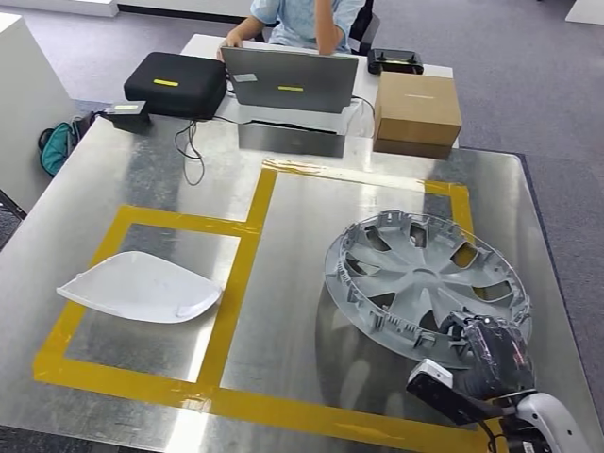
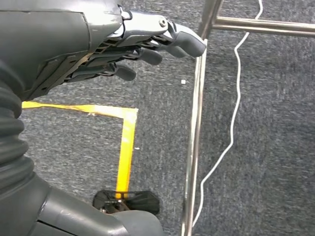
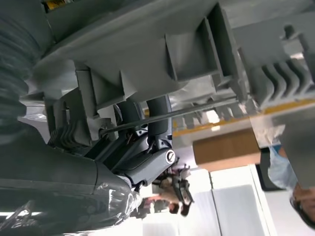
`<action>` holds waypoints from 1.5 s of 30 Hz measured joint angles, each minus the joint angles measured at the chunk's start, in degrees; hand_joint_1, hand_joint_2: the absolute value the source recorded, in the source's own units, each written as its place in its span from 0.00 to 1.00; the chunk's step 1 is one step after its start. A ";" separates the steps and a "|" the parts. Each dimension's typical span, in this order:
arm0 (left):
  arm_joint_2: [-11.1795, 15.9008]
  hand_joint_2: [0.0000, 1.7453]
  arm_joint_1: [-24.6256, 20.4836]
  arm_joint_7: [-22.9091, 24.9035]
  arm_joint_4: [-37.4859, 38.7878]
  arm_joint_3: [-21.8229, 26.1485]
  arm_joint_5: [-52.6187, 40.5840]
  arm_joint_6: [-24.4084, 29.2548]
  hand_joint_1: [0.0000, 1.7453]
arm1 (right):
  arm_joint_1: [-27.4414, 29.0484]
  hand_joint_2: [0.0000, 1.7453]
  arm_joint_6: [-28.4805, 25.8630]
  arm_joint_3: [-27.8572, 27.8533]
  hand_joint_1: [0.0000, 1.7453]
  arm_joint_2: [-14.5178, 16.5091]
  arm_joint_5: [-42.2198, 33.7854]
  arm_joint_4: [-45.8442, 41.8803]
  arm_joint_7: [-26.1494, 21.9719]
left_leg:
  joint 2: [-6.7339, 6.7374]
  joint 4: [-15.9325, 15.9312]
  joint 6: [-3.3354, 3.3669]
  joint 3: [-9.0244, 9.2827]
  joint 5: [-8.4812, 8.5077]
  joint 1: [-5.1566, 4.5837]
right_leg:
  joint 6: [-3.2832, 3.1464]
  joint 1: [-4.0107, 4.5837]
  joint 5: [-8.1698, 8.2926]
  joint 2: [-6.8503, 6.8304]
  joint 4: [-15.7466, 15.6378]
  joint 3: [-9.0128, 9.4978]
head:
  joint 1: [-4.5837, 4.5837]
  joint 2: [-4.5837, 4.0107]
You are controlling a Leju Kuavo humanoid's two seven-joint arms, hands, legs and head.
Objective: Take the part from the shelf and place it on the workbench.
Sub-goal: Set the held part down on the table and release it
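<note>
The grey wheel cover (image 1: 426, 281) is seen held up above the metal workbench (image 1: 299, 245), over the right-hand yellow tape frame (image 1: 245, 250), and its near rim is gripped by the right hand (image 1: 488, 351), whose dark fingers (image 3: 148, 123) are wrapped round the ribbed edge in the right wrist view. The left hand (image 2: 148, 46) is held down beside a steel table leg (image 2: 193, 147) over grey carpet, fingers loosely curled and close together, nothing in them. A white curved panel (image 1: 142, 287) is laid in the left frame. Beyond, a laptop (image 1: 291, 80), a cardboard box (image 1: 417, 111) and a black case (image 1: 175, 83) are ranged before a seated person (image 1: 303, 19).
</note>
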 joint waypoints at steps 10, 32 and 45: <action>2.76 1.00 -1.78 -0.38 5.69 -3.18 0.33 1.35 0.00 | -10.74 1.00 9.08 0.67 1.00 -0.44 -2.22 9.03 0.05 | -0.04 -0.53 -0.36 2.10 -1.25 -0.47 | -0.90 0.55 10.22 0.73 -14.03 4.46 | -0.07 0.00; 3.87 1.00 -1.95 -0.38 8.04 -3.82 0.37 1.66 0.00 | -13.58 1.00 9.40 2.02 1.00 -0.44 -2.23 12.63 -0.03 | -0.05 -1.00 -1.14 2.25 -0.92 -0.51 | -1.49 0.52 10.33 0.68 -14.12 4.53 | -0.04 0.00; 3.89 1.00 -1.94 -0.47 8.20 -3.83 0.33 1.60 0.00 | -13.75 1.00 9.82 2.25 1.00 -0.41 -2.95 12.92 -0.77 | -0.05 -1.00 -1.14 2.25 -0.90 -0.50 | -1.47 0.52 10.36 0.68 -14.13 4.55 | -0.04 0.00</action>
